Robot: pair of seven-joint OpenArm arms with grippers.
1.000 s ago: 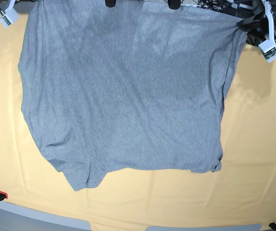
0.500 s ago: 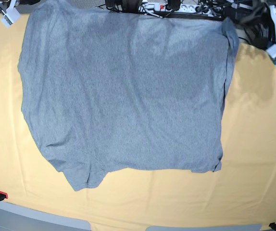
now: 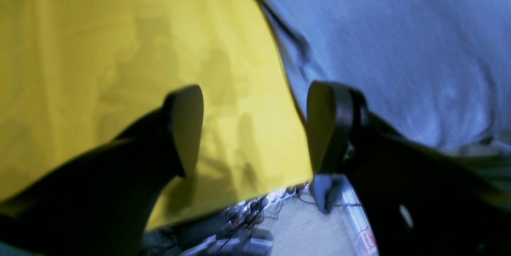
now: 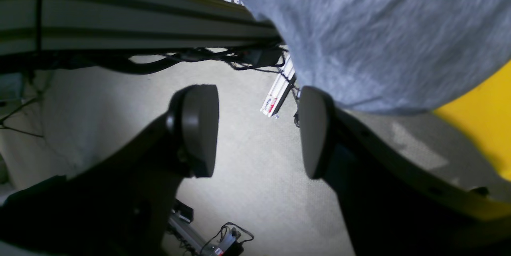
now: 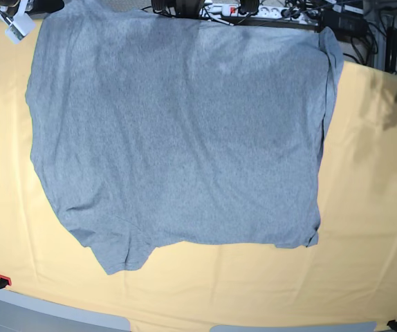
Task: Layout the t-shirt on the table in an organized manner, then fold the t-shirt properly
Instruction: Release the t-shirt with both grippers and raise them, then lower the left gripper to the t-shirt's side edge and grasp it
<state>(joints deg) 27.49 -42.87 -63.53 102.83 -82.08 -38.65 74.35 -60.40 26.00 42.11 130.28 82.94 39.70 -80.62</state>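
The left tool [image 3: 255,128] stands with its two dark pads wide apart and nothing between them, hanging above the edge of the desk [image 3: 100,48], which is covered in a pale yellow-orange cloth. The right tool [image 4: 259,128] is likewise spread open and empty, its two pads over the grey floor beyond the desk's far edge. There are two tools and one garment. The single heather-grey short-sleeved cotton t-shirt [image 5: 178,131] lies spread across the upper middle of the desk in the base view, plain grey side up, with no lettering showing. Its far edge reaches the desk's far rim, and in the right wrist view some cloth hangs past that rim. The fabric lies mostly flat with faint creases. One sleeve sticks out at the near left, and the right edge is slightly rolled.
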